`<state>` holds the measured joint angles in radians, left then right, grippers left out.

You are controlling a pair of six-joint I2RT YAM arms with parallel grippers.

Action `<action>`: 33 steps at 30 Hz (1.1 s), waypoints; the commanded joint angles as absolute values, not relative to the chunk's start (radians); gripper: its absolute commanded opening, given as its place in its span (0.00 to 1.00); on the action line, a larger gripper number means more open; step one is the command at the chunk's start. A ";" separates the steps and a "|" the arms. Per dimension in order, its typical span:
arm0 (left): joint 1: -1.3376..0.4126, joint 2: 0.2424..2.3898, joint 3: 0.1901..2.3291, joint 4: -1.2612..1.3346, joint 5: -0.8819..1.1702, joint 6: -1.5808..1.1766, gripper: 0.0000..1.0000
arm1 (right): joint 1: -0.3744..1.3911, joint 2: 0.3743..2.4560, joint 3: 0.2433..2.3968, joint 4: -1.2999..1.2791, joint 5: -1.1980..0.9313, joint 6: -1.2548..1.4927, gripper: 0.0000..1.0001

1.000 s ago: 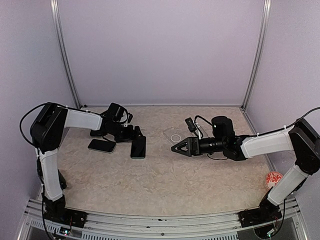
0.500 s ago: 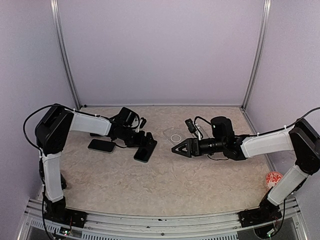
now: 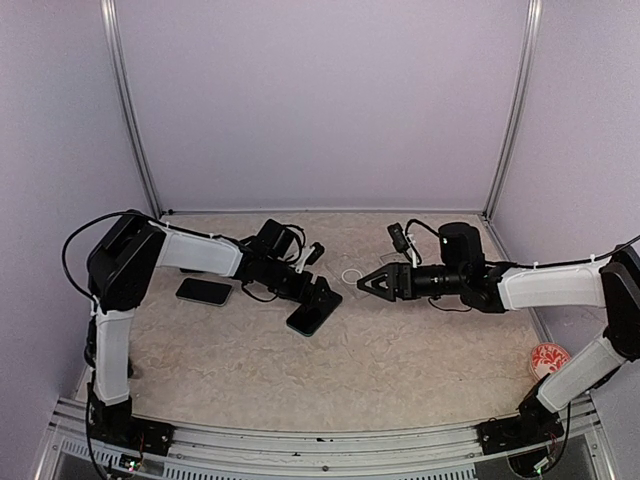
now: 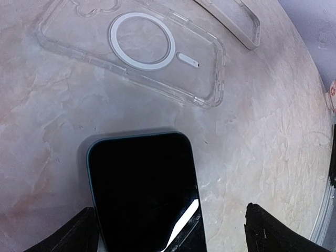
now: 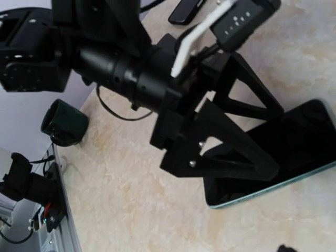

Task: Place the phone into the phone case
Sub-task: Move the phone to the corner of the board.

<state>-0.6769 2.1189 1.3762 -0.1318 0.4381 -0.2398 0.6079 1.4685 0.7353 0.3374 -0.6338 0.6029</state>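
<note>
The black phone (image 3: pixel 309 320) lies flat on the table, its top edge toward the clear phone case (image 4: pixel 131 52). That case shows in the top view mainly as a white ring (image 3: pixel 351 275). My left gripper (image 3: pixel 322 295) is open and straddles the phone's lower half (image 4: pixel 142 194). The phone sits close to the left finger (image 4: pixel 79 233), with bare table between it and the right finger (image 4: pixel 273 231). My right gripper (image 3: pixel 370 284) hovers open and holds nothing, just right of the case, pointing at the left gripper. In the right wrist view the left gripper's black frame covers part of the phone (image 5: pixel 294 152).
A second black phone (image 3: pixel 204 291) lies in front of the left forearm. Another clear case (image 4: pixel 236 21) lies beyond the first. A red-and-white round object (image 3: pixel 548 357) sits by the right arm's base. Purple walls enclose the table.
The left gripper has swung right toward the case, and the phone has slid and turned along with it. The right gripper has shifted slightly right and back.
</note>
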 commanded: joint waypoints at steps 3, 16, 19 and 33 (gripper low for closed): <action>-0.667 2.176 1.436 -0.159 0.451 -0.188 0.94 | 0.592 1.428 0.723 0.298 -0.624 0.583 0.88; -0.687 2.246 1.505 -0.234 0.617 -0.114 0.91 | 0.568 1.404 0.739 0.256 -0.621 0.565 0.89; -0.703 2.236 1.493 -0.244 0.657 -0.084 0.91 | 0.559 1.404 0.745 0.247 -0.623 0.562 0.88; -0.759 2.205 1.472 -0.299 0.813 0.071 0.90 | 0.533 1.395 0.744 0.180 -0.598 0.507 0.89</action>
